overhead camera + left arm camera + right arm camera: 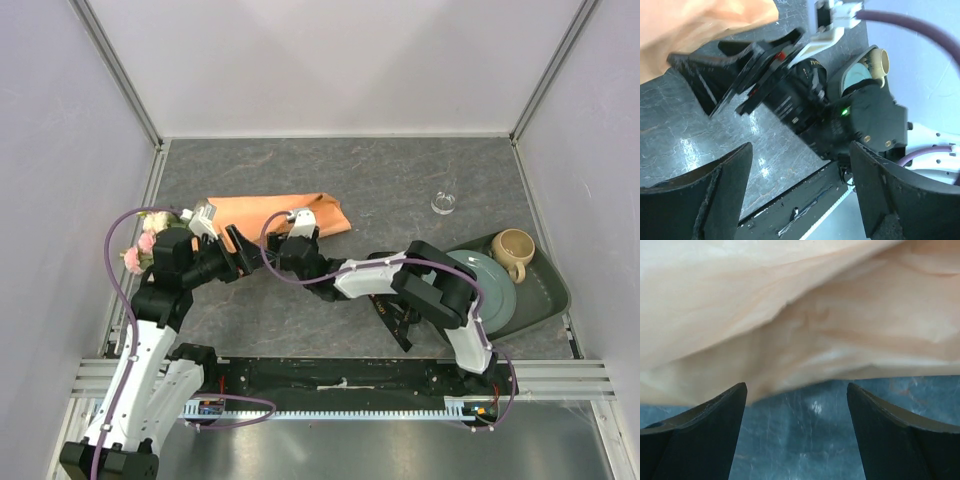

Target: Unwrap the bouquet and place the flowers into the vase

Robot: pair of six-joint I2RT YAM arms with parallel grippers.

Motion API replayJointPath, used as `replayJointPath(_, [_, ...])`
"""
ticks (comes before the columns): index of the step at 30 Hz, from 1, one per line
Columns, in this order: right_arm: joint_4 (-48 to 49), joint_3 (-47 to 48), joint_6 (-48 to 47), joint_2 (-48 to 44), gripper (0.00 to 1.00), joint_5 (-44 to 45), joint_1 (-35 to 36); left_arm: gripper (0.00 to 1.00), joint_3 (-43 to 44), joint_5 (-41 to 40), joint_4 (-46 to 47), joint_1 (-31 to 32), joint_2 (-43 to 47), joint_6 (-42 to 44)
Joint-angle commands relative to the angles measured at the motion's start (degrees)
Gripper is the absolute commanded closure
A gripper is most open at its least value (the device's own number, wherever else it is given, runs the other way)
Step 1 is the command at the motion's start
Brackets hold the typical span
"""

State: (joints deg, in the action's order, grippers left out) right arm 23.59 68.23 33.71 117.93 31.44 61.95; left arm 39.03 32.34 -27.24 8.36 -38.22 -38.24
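Fingers of the right end effector stand spread with nothing between them, just before the lower edge of the orange-tan paper. The left end effector is spread and empty too, close to the right wrist. The bouquet lies on the desk at the left side, its flowers toward the left wall, well apart from the vase. To do this step well, I think the right should go low, take only one loose layer at the edge and close gently, while the left steadies the bundle.
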Motion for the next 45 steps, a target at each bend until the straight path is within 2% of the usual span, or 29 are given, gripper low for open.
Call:
replayJointPath(1, [4.09, -0.18, -3.39, -5.05, 0.11, -4.61, -0.61, 0.14, -1.05, -1.04, 1.49, -0.01, 0.87, -4.12])
replayJointPath(3, [5.84, -3.87, -3.31, -8.22, 0.11, -6.38, -0.52, 0.07, -1.49, -2.18, 0.97, -0.01, 0.25, -5.09])
replayJointPath(6, [6.20, -11.34, -2.25, -15.17, 0.12, -8.76, -0.61, 0.00, -2.46, -6.22, 0.79, -0.10, -2.12, -6.67])
replayJointPath(12, [2.43, -23.21, -4.01, -29.85, 0.08, -11.22, -1.31, 0.00, -2.11, -12.56, 7.37, -0.45, -9.85, -8.08])
replayJointPath(17, [-2.57, -30.16, -4.18, -40.39, 0.07, -13.42, -5.16, 0.04, 1.22, -7.91, 16.69, -1.68, -21.44, -9.57])
replayJointPath(20, [-5.82, -33.06, -4.88, -46.37, 0.06, -13.78, -6.84, 0.05, 7.36, -1.68, 20.82, -3.34, -32.85, -8.43])
replayJointPath(21, [-6.62, -33.59, -5.23, -49.00, 0.06, -13.78, -7.19, 0.08, 11.64, 1.12, 20.92, -4.83, -37.32, -7.65])
replayJointPath(24, [-10.14, -34.65, -6.64, -52.44, 0.05, -13.78, -8.16, 0.12, 16.59, 1.16, 19.34, -8.26, -39.39, -5.46])
replayJointPath(26, [-11.99, -35.09, -7.08, -55.52, 0.05, -14.39, -8.51, 0.08, 17.57, -3.66, 16.89, -10.90, -35.89, -2.30])
replayJointPath(27, [-12.43, -35.18, -7.17, -57.27, 0.04, -14.91, -8.60, 0.01, 19.49, -6.38, 14.26, -12.21, -34.66, 2.42])
replayJointPath(28, [-12.95, -35.27, -7.26, -58.07, 0.04, -15.44, -8.69, 0.00, 20.81, -12.33, 8.67, -12.84, -33.86, 4.99])
replayJointPath(30, [-13.66, -35.62, -6.73, -60.17, 0.03, -17.02, -8.60, 0.00, 25.72, -15.98, 3.36, -14.94, -34.81, 11.48])
replayJointPath(33, [-13.66, -36.32, -6.12, -62.02, 0.03, -19.66, -8.69, 0.00, 30.39, -14.15, -2.72, -19.94, -39.73, 14.85])
replayJointPath(35, [-14.10, -36.41, -6.38, -62.56, 0.03, -21.50, -8.69, 0.00, 30.76, -11.60, -1.59, -22.58, -42.63, 14.95])
replayJointPath(40, [-18.04, -36.15, -8.13, -65.54, 0.03, -21.60, -8.60, 0.01, 34.89, -8.61, -1.76, -24.27, -51.94, 15.48])
replayJointPath(43, [-20.86, -36.50, -9.45, -69.14, 0.03, -20.20, -8.78, 0.09, 36.56, -3.35, -1.59, -24.36, -57.40, 14.77])
replayJointPath(45, [-22.18, -36.76, -10.16, -71.94, 0.02, -18.53, -8.78, 0.13, 33.50, 2.87, 3.39, -24.36, -57.85, 12.67])
